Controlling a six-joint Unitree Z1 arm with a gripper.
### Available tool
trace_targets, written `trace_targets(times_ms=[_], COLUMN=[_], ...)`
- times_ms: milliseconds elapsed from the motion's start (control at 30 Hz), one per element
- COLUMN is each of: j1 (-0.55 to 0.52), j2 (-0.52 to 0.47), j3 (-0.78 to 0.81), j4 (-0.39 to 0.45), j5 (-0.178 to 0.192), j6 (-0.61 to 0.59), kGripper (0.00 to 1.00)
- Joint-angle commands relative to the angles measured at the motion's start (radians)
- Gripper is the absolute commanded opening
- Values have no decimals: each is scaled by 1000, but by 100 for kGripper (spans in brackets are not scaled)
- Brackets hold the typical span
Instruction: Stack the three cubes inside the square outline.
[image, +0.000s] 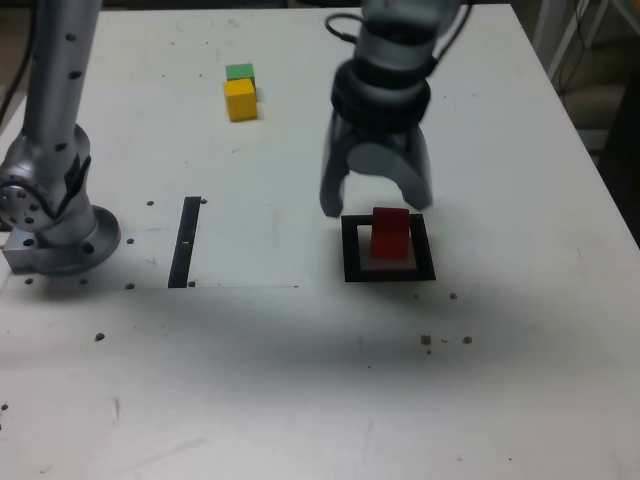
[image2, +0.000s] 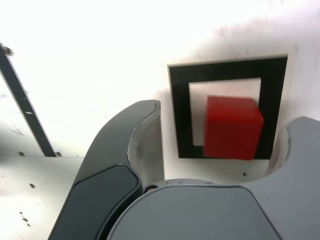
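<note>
The red cube (image: 391, 232) rests inside the square outline (image: 350, 252), on its pale centre. My gripper (image: 377, 203) hangs just above and behind it, open, with one finger on each side and neither touching the cube. The wrist view shows the red cube (image2: 232, 127) inside the square outline (image2: 180, 115), between the spread fingers (image2: 145, 135) of the gripper (image2: 226, 115). Far back on the exterior view's left sit the yellow cube (image: 240, 100) and the green cube (image: 240, 72), the green one right behind the yellow one.
A narrow black strip (image: 185, 242) lies on the white table left of the outline in the exterior view, also seen as the strip (image2: 22, 100) in the wrist view. The arm's base (image: 60, 235) stands at the far left. Small screw holes dot the table.
</note>
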Motion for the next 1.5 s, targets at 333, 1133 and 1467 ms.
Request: trace_targets(times_ms=[333,1133,1467], j1=[167,616,762], j2=[-138,-203,-207], j3=[120,253,265], j4=[77,34,-5], j5=[20,91,100], j6=[70,417,585], kGripper=[100,100,100])
